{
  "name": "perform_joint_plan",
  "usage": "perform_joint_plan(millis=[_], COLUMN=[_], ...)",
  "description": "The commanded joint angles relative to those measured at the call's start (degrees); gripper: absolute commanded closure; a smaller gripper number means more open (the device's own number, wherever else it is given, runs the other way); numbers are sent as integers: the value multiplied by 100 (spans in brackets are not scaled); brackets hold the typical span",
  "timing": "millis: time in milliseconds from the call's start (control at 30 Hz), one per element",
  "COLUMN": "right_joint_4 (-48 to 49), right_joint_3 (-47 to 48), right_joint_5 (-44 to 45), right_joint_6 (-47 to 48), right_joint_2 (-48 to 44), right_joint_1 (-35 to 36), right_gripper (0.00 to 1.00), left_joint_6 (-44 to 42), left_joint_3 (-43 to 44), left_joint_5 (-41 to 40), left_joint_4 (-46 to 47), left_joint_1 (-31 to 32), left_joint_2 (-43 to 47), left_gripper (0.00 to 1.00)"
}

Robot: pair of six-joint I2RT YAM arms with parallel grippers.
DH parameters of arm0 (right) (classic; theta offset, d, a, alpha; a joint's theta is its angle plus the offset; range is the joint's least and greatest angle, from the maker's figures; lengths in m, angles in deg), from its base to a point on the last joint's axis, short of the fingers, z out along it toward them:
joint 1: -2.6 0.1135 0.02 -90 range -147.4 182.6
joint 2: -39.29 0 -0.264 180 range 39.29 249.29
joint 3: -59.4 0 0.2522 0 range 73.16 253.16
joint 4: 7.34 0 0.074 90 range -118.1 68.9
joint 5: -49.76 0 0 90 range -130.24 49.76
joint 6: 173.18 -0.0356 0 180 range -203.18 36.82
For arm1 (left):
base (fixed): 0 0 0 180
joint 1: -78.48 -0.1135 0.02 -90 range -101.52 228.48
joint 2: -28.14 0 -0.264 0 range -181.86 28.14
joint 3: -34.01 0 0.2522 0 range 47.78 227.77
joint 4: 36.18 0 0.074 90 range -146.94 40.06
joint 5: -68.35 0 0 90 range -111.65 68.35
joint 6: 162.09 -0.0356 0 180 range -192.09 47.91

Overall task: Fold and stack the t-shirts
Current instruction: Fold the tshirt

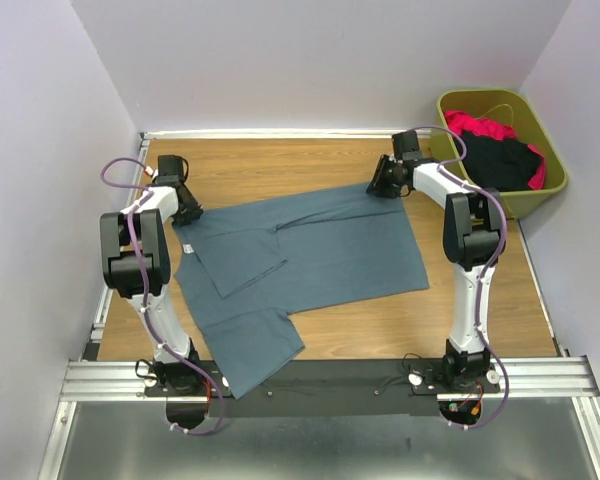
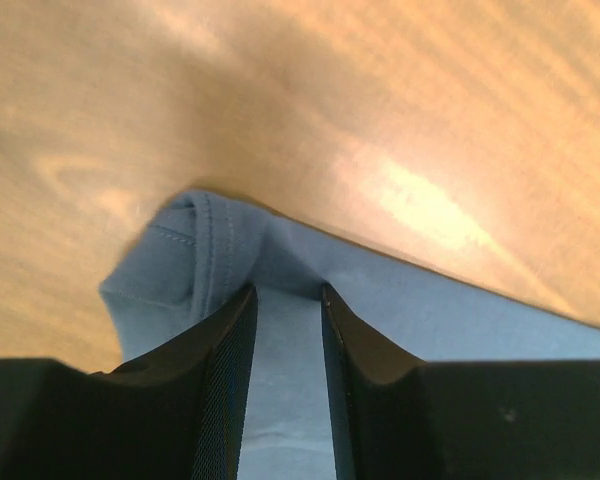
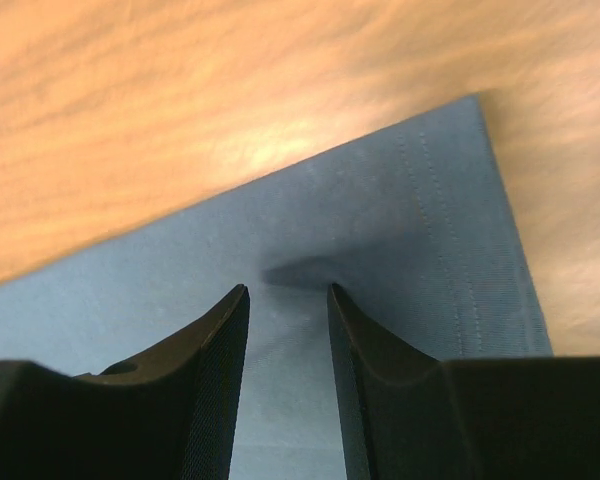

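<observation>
Slate-blue t-shirt [image 1: 350, 250] spread mostly flat across the middle of the wooden worktop [image 1: 280, 165], one flap folded in over the body toward 9 o'clock. Reaches 7 o'clock at one end and laps onto the dark strip [image 1: 330, 375] along the near edge. Small white label [image 1: 187, 247] at the shirt's 9 o'clock side, just beside the left arm.

Left tool [image 1: 187, 210] down at the shirt's 10 o'clock corner, part open on the cloth. From the left wrist: black fingers [image 2: 215, 390] narrowed to a slim gap, blue fabric lying flat between them, stitched hem bunched at 11 o'clock of the tips.

Right tool [image 1: 383, 183] down at the shirt's 1 o'clock corner, likewise part open on cloth. From the right wrist: fabric between the close-set fingers, a small dark pucker just ahead of the tips, stitched hem at 3 o'clock.

Olive-green bin [image 1: 528, 203] on the worktop at 2 o'clock. Holds a red-pink t-shirt [image 1: 478, 127] and a black t-shirt [image 1: 505, 162], well apart from the blue one.
</observation>
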Motion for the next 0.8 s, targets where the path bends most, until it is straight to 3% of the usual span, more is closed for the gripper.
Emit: perform_joint_plan(millis=[0, 367, 533, 600, 767], right_joint_4=[-195, -239, -265, -283, -318], right_joint_3=[135, 1585, 2025, 1877, 702], right_joint_5=[393, 358, 235, 112, -108], right_joint_6=[-41, 144, 425, 452, 496], right_joint_2=[613, 1404, 1151, 905, -342], right_joint_1=[-322, -630, -630, -630, -595], right_gripper=[54, 51, 43, 39, 36], left_joint_6=[-158, -228, -342, -403, -439], left_joint_3=[263, 2521, 3365, 3296, 1918], left_joint_5=[101, 480, 392, 191, -214], left_joint_4=[-96, -491, -807, -860, -799], left_joint_1=[-46, 103, 112, 112, 103], left_joint_2=[-597, -1967, -1873, -1443, 258], left_gripper=[59, 58, 45, 41, 30])
